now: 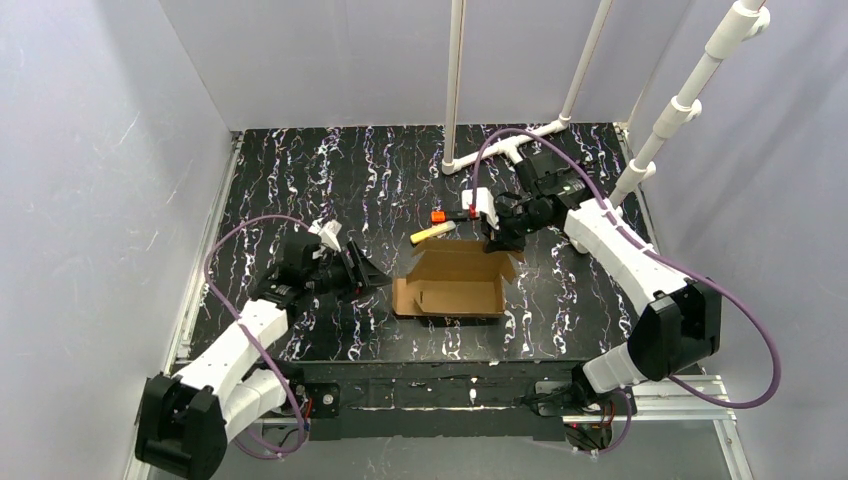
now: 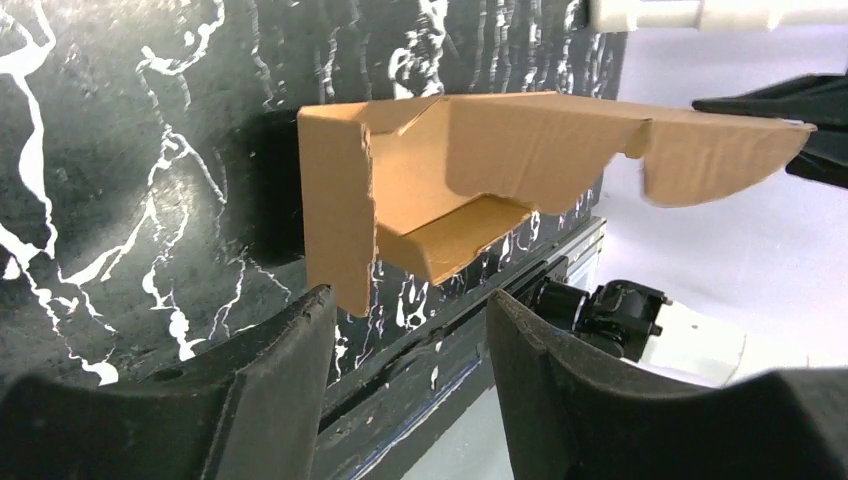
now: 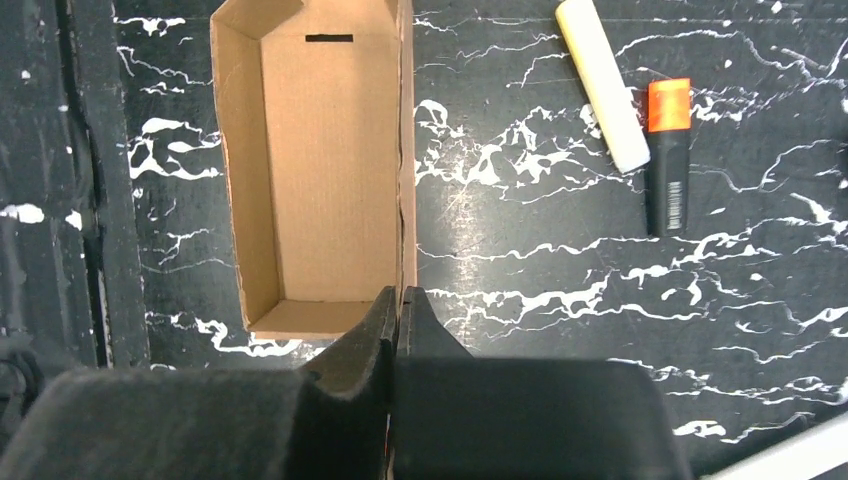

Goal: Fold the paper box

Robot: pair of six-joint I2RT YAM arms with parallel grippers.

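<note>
The paper box [image 1: 455, 282] is brown cardboard, partly folded into an open tray, and lies in the middle of the black marbled table. In the right wrist view its inside [image 3: 325, 160] shows with a slot in the far wall. My right gripper [image 1: 495, 235] is shut on the box's long back wall at its right end; the jaws [image 3: 401, 297] pinch the wall's edge. My left gripper [image 1: 375, 275] is open and empty just left of the box. In the left wrist view the box's end wall [image 2: 338, 200] stands just beyond my open left gripper [image 2: 410, 310], apart from the fingers.
A yellow marker [image 1: 432, 234] and an orange marker [image 1: 440, 215] lie just behind the box; they also show in the right wrist view, yellow [image 3: 603, 85] and orange [image 3: 668, 150]. A white pipe frame [image 1: 500, 150] stands at the back. The table's front edge [image 1: 440, 362] is close in front of the box.
</note>
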